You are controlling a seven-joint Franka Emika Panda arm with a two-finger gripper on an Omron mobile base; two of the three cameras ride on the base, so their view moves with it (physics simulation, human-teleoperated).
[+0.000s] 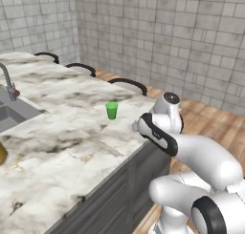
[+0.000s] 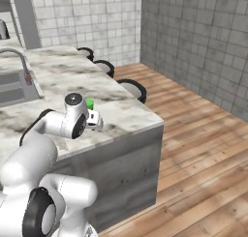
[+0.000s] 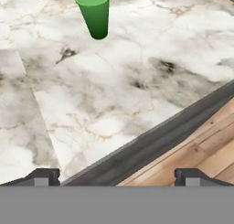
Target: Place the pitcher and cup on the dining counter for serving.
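Small bright green tapered cup (image 1: 112, 110) upright on long white grey-veined marble dining counter (image 1: 72, 147), toward its near end, apart from the edge. Two-finger gripper (image 3: 117, 175) spread wide and empty, above counter edge, well short of cup. Orange-yellow pitcher (image 1: 2, 153) just showing at left margin.

My pincer (image 3: 117, 176) hangs wide-jawed over the near edge of the counter (image 1: 72, 156), nothing between the fingertips. In the hand view, bare marble runs from the edge up to the cup (image 3: 94, 13) at the frame's top; the cup is the sole upright obstacle on that stretch, with free slab on both sides of it. Left base view: the sink (image 1: 12, 116) and faucet (image 1: 8, 82) occupy the left edge, well apart from the cup. Stools (image 1: 128, 86) line the counter's far side. Wood floor (image 2: 203, 149) right of the counter lies open.
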